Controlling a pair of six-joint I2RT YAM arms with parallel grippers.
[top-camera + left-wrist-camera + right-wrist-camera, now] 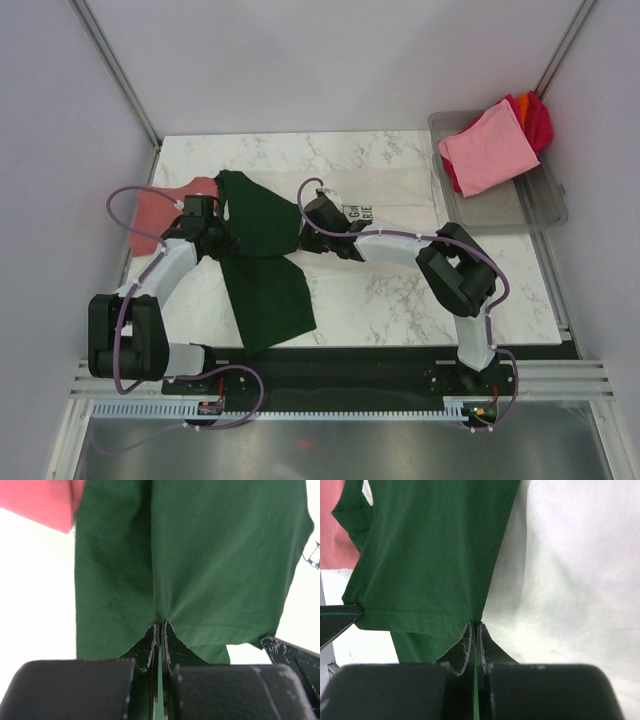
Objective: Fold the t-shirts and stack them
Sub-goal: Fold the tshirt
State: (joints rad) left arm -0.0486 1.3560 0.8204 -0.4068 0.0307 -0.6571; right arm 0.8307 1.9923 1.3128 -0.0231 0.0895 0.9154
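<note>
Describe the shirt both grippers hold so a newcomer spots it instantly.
On the marble table, look left of centre. The dark green t-shirt, pinched by the left gripper and right gripper, sits between a brick-red shirt and a cream shirt: the only dark one.

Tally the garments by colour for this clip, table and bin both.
dark green t-shirt: 1
brick-red t-shirt: 1
cream-white t-shirt: 1
pink folded garment, in the bin: 1
red and orange cloth under it: count unclear
Total: 4 countable, plus that cloth.

Marble tabletop [400, 300], clear plastic bin [520, 207]
</note>
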